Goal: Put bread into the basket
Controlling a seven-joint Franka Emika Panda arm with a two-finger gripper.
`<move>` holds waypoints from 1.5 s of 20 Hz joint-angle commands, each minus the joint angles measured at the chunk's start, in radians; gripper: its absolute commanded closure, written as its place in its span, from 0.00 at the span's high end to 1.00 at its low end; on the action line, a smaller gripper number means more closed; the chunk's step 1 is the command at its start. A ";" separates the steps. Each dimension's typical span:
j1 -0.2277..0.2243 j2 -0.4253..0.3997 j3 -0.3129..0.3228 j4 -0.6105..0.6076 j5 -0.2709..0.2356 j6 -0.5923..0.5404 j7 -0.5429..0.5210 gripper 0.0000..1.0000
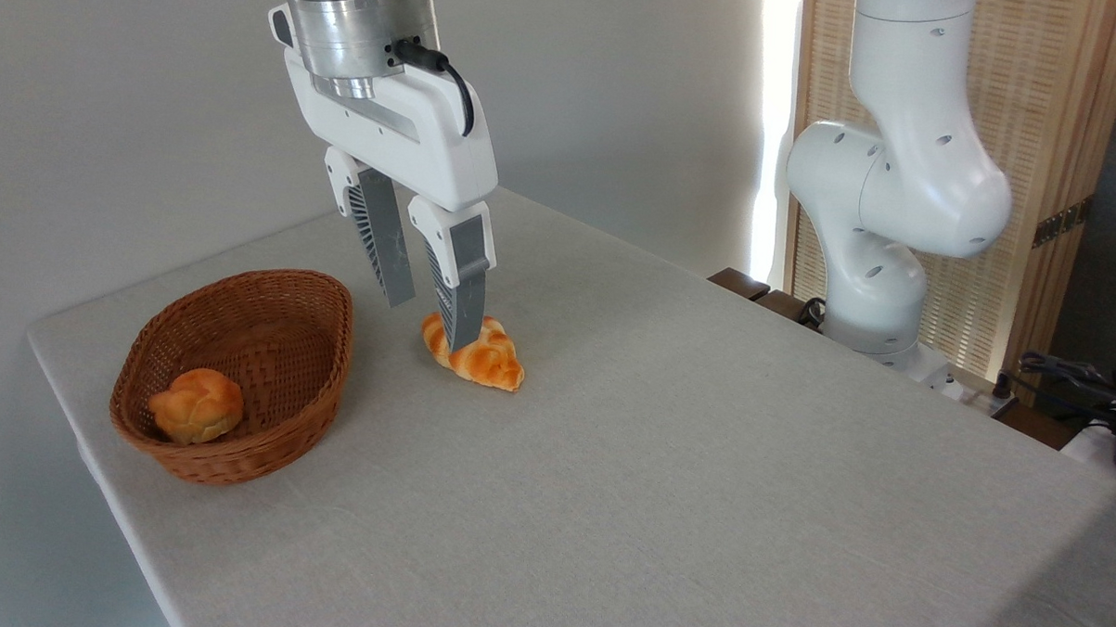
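The bread [484, 355], a braided golden-orange loaf, lies on the table just right of the basket [314, 379]. The basket is oval, brown wicker, with a small round knotted bun [196, 405] at its near end. My gripper [430, 316] hangs over the loaf's left end, open, fingers pointing down. The right finger [457, 282] stands in front of the bread and hides part of it; the left finger ends above the table between loaf and basket. Nothing is held.
The grey cloth-covered table [664, 466] ends in edges at the left and back. The arm's white base [880, 269] stands at the back right, with cables [1076, 378] beside it and a wooden slatted screen [1038, 135] behind.
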 commanded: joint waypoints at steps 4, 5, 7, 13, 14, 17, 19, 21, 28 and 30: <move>-0.001 -0.005 0.005 -0.009 0.008 0.004 0.010 1.00; -0.001 -0.005 0.003 -0.009 0.008 0.004 0.010 1.00; -0.001 -0.005 0.002 -0.009 0.008 0.003 0.008 1.00; -0.002 -0.007 -0.011 -0.018 0.001 0.000 -0.032 1.00; -0.002 -0.010 -0.020 -0.030 0.001 0.000 -0.055 1.00; -0.014 -0.026 -0.028 -0.079 0.000 0.001 -0.093 1.00; -0.014 -0.033 -0.058 -0.101 0.000 0.003 -0.121 1.00; -0.016 -0.034 -0.084 -0.118 0.000 0.001 -0.122 1.00; -0.057 -0.028 -0.187 -0.173 0.003 0.033 -0.147 1.00; -0.057 -0.025 -0.262 -0.203 0.012 0.087 -0.084 1.00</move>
